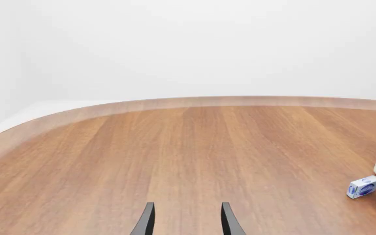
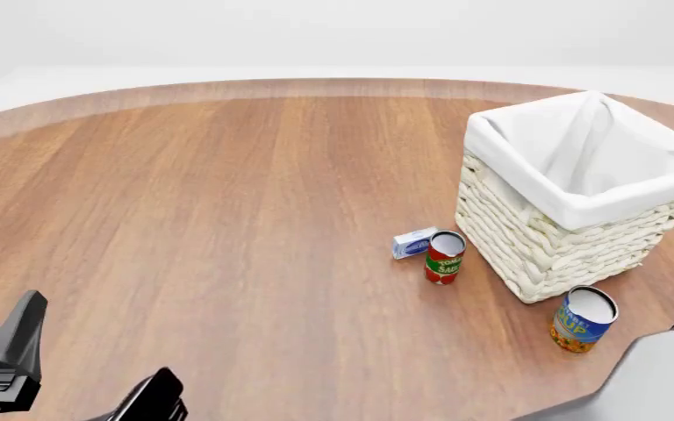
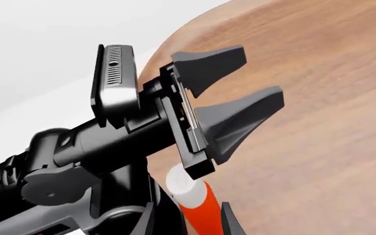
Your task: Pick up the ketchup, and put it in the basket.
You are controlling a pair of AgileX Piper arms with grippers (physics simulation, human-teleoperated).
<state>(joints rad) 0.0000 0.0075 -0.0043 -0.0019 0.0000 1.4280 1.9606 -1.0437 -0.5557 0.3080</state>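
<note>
Walnut-toned wood grain runs across the rounded table [image 2: 220, 202], smooth and matte against blank white walls. At about two o'clock in your front view stands the basket [image 2: 548, 250], square, of thick cream wicker, with its white cloth liner folded over the rim. Its open mouth faces up, so you can drop things in from above.

Your left gripper [image 2: 85, 368] sits low at seven o'clock, black wedge-shaped fingers spread wide with nothing between them, probably parked out of the way. The right wrist view catches it side-on, and its own camera sees mostly bare wood ahead, with the basket's edge, the small box and the red-and-green can at its right edge.

Your right gripper [image 3: 188, 223] is the working one. Its fingers stand apart to either side of the ketchup [image 3: 198, 213], a slim, glossy red-orange cylinder with a white cap pointing ahead along the fingers. The spread matches the idle left gripper's and I see no pad pressing the bottle, so I judge you are framing it, not yet clamping. The front view does not show the bottle at all. Only a grey piece of the right arm shows there at five o'clock, so the bottle probably lies below that frame, well short of the basket.

At the basket's foot stand two cans, a blue-and-yellow can [image 2: 583, 320] at four o'clock and a red-and-green tomato sauce can [image 2: 444, 257] beside the wicker. A small white-and-blue box [image 2: 413, 243] lies touching or just beside that one.
</note>
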